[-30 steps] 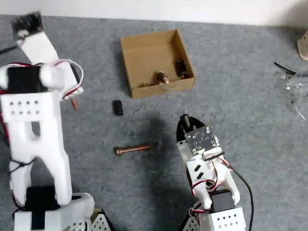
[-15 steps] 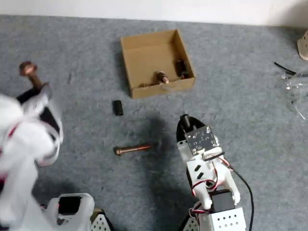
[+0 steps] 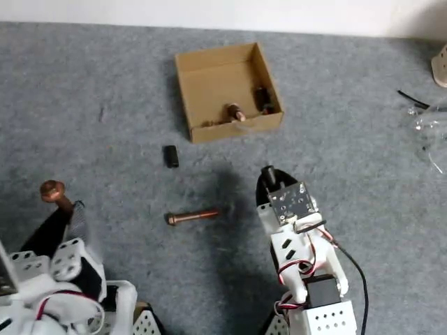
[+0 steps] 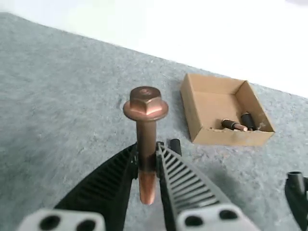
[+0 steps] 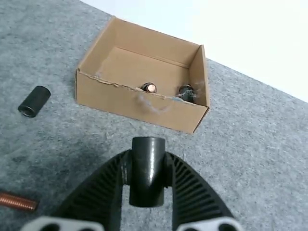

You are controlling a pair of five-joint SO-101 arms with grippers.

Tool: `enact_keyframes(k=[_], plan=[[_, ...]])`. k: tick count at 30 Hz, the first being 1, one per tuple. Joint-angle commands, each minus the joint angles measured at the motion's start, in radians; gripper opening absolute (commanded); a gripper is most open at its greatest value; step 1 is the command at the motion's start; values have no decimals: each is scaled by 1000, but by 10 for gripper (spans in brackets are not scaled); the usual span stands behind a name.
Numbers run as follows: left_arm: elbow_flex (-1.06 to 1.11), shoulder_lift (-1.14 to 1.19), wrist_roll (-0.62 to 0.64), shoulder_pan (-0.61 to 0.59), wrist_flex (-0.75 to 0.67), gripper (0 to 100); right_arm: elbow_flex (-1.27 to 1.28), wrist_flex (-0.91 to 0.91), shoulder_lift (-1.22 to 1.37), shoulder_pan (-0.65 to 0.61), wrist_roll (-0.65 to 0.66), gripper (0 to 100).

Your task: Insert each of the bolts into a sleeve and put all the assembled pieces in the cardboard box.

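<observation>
My left gripper (image 4: 147,163) is shut on a copper bolt (image 4: 145,139), held head-up; from above the bolt (image 3: 56,194) shows at the table's front left, over the left gripper (image 3: 66,213). A black sleeve (image 5: 146,169) stands upright in my right gripper (image 5: 147,171), which is shut on it; in the high view this sleeve (image 3: 269,175) is near the middle, in front of the cardboard box (image 3: 187,78). The box (image 5: 120,98) holds assembled pieces (image 3: 236,112). A loose bolt (image 3: 191,217) lies flat on the carpet, and a loose black sleeve (image 3: 170,156) lies between it and the box.
Grey carpet covers the table. Clear plastic bits and a black wire (image 3: 422,115) lie at the far right edge. A pale wall runs along the back.
The left arm has swung from the back left down to the front left corner, carrying its bolt. The right arm, the box and the loose parts have stayed put.
</observation>
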Motion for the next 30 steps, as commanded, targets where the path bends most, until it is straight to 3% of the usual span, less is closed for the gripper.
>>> enact_keyframes(k=[1,5,12,17,23,25,30], plan=[[288,-199,-71,16,-166,6,93,-42,-4,13,9,5],[555,-394,-109,16,-336,6,93,-42,-4,13,9,5],[834,-328,-72,39,-623,6,93,-44,-4,13,9,5],[1084,-326,52,148,-1077,6,93,-45,-4,8,9,5],[1376,-326,66,390,-1636,6,94,-45,-4,7,9,5],[1400,-317,66,452,-1689,6,94,-45,-4,5,9,5],[1397,-318,71,475,-1623,6,94,-45,-4,-53,9,5]])
